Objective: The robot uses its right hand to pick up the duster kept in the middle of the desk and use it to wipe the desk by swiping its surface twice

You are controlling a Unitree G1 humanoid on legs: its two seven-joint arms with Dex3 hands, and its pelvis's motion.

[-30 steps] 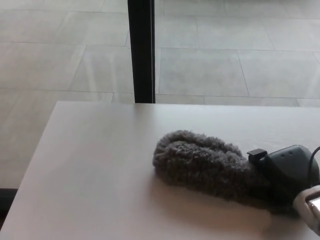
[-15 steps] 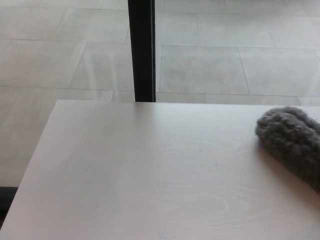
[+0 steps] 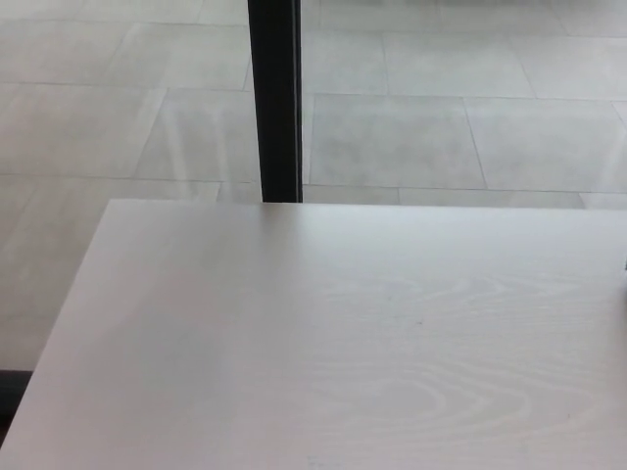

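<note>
The pale wooden desk (image 3: 323, 333) fills the lower frame, its right side cut off by the picture's edge. Neither hand shows, so I cannot tell how the fingers stand. The duster is out of view. Behind the desk, a black post (image 3: 276, 98) rises from the tiled floor (image 3: 441, 108).

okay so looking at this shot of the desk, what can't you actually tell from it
Head view, the only view:
- Duster: not in the picture, so where it is cannot be told.
- Both hands: out of frame, so open or shut is unknown.
- Desk: its right side and near edge are cut off by the frame.
- A dark sliver at the right edge: too small to identify.
- Black post: its top is cut off.
</note>
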